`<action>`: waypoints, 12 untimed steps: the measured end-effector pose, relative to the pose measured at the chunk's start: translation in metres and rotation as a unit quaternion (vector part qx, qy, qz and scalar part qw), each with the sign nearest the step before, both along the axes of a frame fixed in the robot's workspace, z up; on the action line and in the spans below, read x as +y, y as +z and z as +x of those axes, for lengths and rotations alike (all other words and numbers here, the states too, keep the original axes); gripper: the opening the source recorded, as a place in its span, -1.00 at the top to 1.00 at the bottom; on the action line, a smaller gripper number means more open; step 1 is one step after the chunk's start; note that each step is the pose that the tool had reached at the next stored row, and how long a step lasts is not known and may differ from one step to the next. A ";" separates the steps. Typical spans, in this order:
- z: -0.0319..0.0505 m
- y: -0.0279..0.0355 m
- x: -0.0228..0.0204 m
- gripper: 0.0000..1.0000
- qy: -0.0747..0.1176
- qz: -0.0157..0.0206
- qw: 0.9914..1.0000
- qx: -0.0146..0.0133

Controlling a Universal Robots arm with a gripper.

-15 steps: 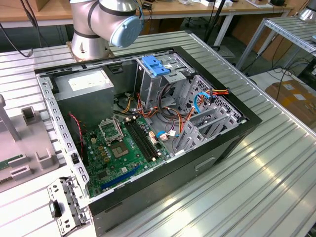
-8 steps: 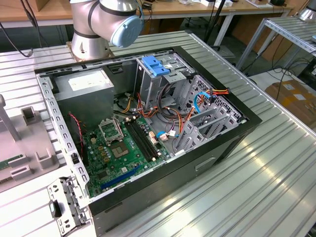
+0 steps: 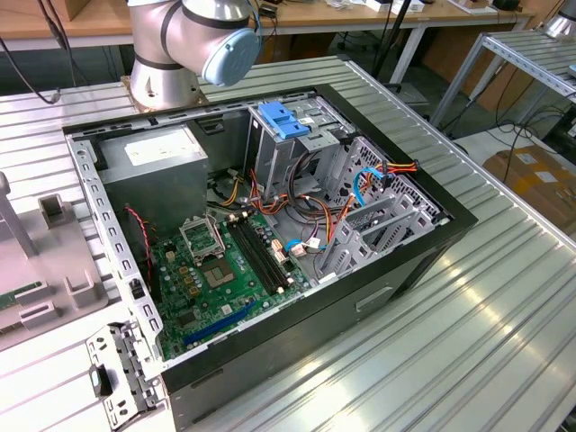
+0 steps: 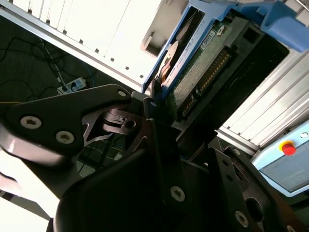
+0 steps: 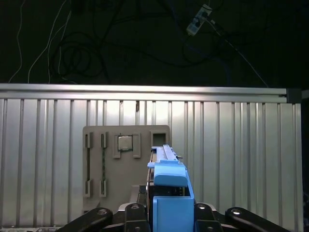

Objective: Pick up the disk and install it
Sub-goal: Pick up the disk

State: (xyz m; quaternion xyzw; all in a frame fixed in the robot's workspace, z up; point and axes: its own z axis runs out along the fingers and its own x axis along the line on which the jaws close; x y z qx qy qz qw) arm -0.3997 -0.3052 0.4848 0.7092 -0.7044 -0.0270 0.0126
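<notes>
In both wrist views my gripper [image 5: 166,215] is shut on the disk [image 5: 166,191]. The disk is a flat drive in a bright blue carrier, seen edge-on between the black fingers [image 5: 131,212]. In the second wrist view the disk [image 4: 203,53] shows its green circuit-board side and connector row, with the blue frame around it. The gripper [image 4: 154,104] clamps it at one end. The disk hangs over the ribbed metal table [image 5: 231,145], in front of a grey fixture plate [image 5: 126,164].
The open computer case [image 3: 270,225] lies on the table in the exterior view, with a metal drive cage topped by a light-blue latch [image 3: 283,120], a grey power supply [image 3: 153,171] and a green motherboard [image 3: 225,270]. The arm's base [image 3: 180,45] stands behind it. A red button [image 4: 288,147] is nearby.
</notes>
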 end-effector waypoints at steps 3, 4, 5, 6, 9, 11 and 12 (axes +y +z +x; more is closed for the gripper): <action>0.0014 0.0000 -0.0008 0.27 0.000 0.000 1.000 0.000; 0.0019 0.0000 -0.0010 0.27 0.000 0.000 1.000 0.000; 0.0024 0.0000 -0.0013 0.27 0.000 0.000 1.000 0.000; 0.0030 0.0000 -0.0016 0.27 0.000 0.000 1.000 0.000; 0.0044 0.0000 -0.0023 0.27 0.000 0.000 1.000 0.000; 0.0061 0.0000 -0.0031 0.27 0.000 0.000 1.000 0.000; 0.0066 0.0000 -0.0033 0.27 0.000 0.000 1.000 0.000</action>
